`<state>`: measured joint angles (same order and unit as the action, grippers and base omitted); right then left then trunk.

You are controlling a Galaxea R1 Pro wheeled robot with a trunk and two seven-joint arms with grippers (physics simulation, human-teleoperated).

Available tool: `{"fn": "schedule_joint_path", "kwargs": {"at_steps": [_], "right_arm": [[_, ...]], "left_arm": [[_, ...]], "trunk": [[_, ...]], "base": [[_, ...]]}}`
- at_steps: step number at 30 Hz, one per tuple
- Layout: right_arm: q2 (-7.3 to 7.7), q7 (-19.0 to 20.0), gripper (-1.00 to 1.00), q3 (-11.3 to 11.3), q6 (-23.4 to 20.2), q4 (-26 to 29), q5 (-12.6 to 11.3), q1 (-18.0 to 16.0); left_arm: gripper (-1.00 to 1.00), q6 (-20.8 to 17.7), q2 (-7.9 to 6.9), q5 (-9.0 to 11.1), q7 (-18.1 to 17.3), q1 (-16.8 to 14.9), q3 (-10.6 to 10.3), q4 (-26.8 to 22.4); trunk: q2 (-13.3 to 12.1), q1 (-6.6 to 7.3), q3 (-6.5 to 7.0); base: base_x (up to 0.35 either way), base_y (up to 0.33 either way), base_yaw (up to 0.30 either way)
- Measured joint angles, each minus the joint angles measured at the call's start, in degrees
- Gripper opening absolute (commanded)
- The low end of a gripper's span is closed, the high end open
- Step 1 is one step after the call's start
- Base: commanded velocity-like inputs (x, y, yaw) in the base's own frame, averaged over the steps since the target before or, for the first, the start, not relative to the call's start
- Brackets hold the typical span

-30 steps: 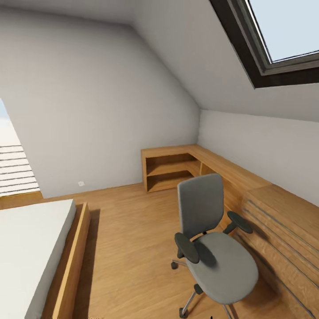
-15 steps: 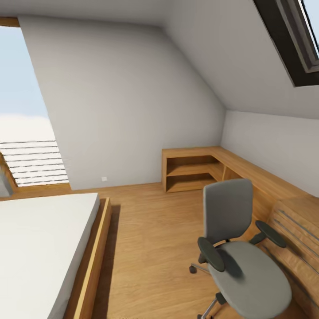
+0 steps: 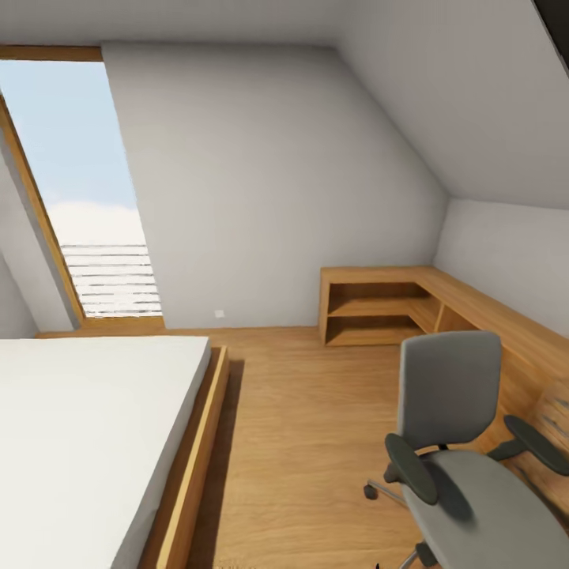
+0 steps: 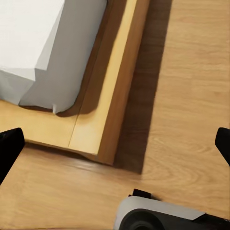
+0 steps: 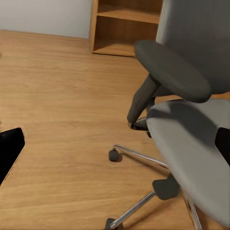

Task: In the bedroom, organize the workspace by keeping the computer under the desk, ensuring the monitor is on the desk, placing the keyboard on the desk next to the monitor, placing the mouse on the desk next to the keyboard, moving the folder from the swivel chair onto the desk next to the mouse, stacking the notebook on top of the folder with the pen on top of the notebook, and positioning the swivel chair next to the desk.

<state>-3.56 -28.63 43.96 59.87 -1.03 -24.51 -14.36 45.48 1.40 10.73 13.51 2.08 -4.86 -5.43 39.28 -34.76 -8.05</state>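
I've got a wooden plank floor (image 3: 300, 411) running across the room. On it sits a bed (image 3: 87, 442) with a white mattress in a light wood frame (image 4: 103, 105); in my left wrist view the frame's corner lies out ahead of the finger tips (image 4: 9, 148), which stand wide apart. A grey swivel chair (image 3: 466, 458) stands on the floor on its castors (image 5: 113, 155), beyond my right fingers (image 5: 9, 151). A low wooden shelf unit (image 3: 379, 308) rests against the far wall.

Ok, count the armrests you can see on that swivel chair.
2. One armrest sits on the side of the chair towards the bed; the other armrest is on the side towards the wooden desk.
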Motion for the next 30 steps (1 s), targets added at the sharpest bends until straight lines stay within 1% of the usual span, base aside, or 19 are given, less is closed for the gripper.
{"fn": "schedule_joint_path", "kwargs": {"at_steps": [7, 15, 20, 30], "right_arm": [[0.03, 0.1, 1.00, 0.0, 0.0, 0.0, 0.0, 0.0], [0.09, 0.3, 1.00, 0.0, 0.0, 0.0, 0.0, 0.0], [0.15, 0.3, 1.00, 0.0, 0.0, 0.0, 0.0, 0.0], [0.25, 0.4, 1.00, -0.1, 0.0, 0.0, 0.0, 0.0]], "left_arm": [[1.00, 0.0, -0.01, 0.0, 0.0, 0.0, 0.0, 0.0], [1.00, 0.0, -0.05, 0.0, 0.0, 0.0, 0.0, 0.0], [1.00, 0.0, -0.03, 0.0, 0.0, 0.0, 0.0, 0.0], [1.00, 0.0, 0.00, 0.0, 0.0, 0.0, 0.0, 0.0]], "trunk": [[0.0, 0.00, 0.00], [0.0, 0.01, 0.00], [0.0, 0.02, 0.00], [0.0, 0.03, 0.00]], "base": [[0.000, 0.000, 0.266], [0.069, 0.000, 0.081], [0.239, 0.000, 0.011], [0.315, 0.000, 0.001]]}}
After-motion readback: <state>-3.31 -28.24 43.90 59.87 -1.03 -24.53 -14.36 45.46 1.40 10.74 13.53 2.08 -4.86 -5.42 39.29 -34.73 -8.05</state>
